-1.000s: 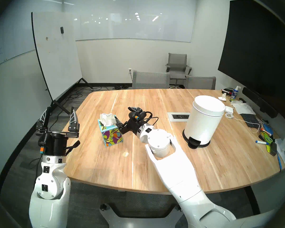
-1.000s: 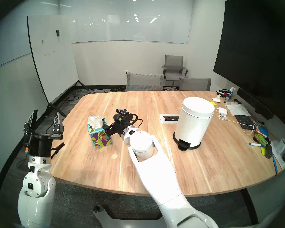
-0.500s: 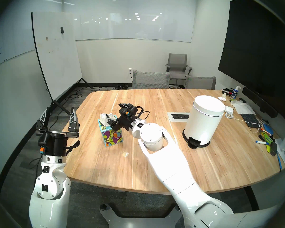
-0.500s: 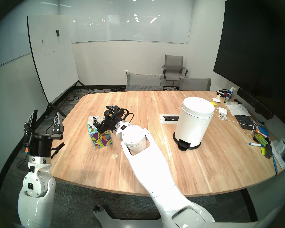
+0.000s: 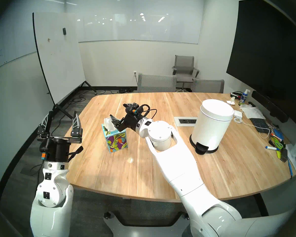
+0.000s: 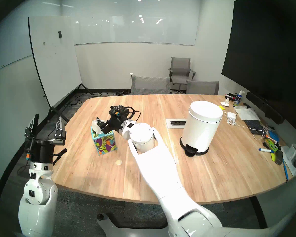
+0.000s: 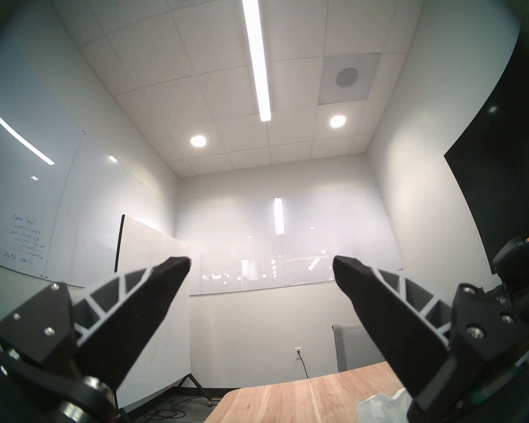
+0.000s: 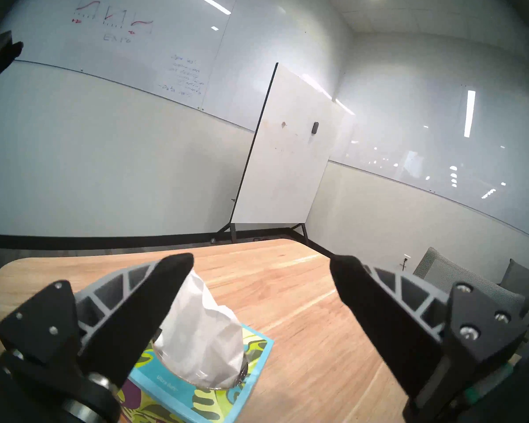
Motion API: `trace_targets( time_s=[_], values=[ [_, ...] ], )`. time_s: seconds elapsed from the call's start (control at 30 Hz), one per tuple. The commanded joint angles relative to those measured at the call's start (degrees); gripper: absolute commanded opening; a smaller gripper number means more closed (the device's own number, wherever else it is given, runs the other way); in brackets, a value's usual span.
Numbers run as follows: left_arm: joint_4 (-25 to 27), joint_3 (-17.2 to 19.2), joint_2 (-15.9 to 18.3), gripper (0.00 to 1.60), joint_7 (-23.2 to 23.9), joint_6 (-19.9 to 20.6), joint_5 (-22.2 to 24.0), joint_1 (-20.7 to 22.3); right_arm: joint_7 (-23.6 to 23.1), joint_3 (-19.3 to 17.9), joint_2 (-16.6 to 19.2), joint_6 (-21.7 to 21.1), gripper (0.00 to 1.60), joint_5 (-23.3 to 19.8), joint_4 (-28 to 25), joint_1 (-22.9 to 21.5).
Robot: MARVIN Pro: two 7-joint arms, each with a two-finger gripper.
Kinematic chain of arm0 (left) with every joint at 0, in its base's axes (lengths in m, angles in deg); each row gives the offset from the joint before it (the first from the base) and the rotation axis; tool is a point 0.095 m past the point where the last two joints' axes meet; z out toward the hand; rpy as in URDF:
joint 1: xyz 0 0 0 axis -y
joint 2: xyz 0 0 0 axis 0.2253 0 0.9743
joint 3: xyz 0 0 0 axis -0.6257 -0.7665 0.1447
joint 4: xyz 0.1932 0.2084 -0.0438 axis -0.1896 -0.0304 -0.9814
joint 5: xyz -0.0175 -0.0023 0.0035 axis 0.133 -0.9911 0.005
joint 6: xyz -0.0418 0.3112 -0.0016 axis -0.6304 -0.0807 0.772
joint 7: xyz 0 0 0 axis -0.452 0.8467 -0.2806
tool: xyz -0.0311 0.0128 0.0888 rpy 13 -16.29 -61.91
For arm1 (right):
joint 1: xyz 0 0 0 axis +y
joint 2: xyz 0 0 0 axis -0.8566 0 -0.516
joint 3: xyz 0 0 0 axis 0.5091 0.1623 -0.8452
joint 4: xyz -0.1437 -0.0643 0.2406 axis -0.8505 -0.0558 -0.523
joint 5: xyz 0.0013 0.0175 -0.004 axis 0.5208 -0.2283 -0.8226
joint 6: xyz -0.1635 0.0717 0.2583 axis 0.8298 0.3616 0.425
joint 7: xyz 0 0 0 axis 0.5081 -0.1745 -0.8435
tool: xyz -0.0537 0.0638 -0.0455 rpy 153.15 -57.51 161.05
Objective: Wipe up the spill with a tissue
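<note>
A white tissue (image 5: 108,124) (image 8: 202,327) sticks up from a colourful tissue box (image 5: 116,140) (image 6: 106,142) on the wooden table (image 5: 109,176). My right gripper (image 5: 117,110) (image 8: 261,259) hovers over the box top, open. In the right wrist view the tissue lies just inside one of its fingers (image 8: 153,297), the other finger well clear. The spill (image 5: 130,160) (image 6: 118,162), a small pale glossy blot, lies on the table in front of the box. Off the table's left edge my left gripper (image 5: 62,112) (image 7: 261,260) points upward, open and empty.
A white pedal bin (image 5: 212,125) stands right of the arm, beside a power outlet plate (image 5: 185,121) set in the table. Markers, cables, scissors and papers (image 5: 273,139) crowd the far right edge. Chairs (image 5: 156,82) stand behind the table, a whiteboard (image 5: 58,60) at the left.
My right arm swung left, bringing its open gripper from beside the tissue box to over its top, around the tissue. The left arm stayed still.
</note>
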Motion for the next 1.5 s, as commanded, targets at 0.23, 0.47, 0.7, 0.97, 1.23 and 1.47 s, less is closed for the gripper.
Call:
trace_targets(
  time_s=[0.23,0.47,0.7,0.97,1.23,1.47],
  values=[
    [0.9,0.1,-0.1,1.60,0.0,-0.5,0.0,-0.1,-3.3,0.6,-3.8,-2.8,1.60,-2.7,1.8,-3.7],
    [1.0,0.1,-0.1,1.60,0.0,-0.5,0.0,-0.1,-4.1,-0.1,-3.2,-4.8,1.60,-3.5,0.3,-2.3],
    [1.0,0.1,-0.1,1.60,0.0,-0.5,0.0,-0.1,-6.7,-0.9,-2.9,-8.8,1.60,-4.6,-0.5,-2.6],
    [1.0,0.1,-0.1,1.60,0.0,-0.5,0.0,-0.1,-7.2,-1.4,-3.1,-8.7,1.60,-4.7,2.1,-2.8],
    [1.0,0.1,-0.1,1.60,0.0,-0.5,0.0,-0.1,-7.8,-1.2,-3.2,-8.2,1.60,-4.1,5.1,-4.0],
    [1.0,0.1,-0.1,1.60,0.0,-0.5,0.0,-0.1,-7.5,-1.4,-3.4,-6.8,1.60,-4.1,7.9,-4.9]
  ],
)
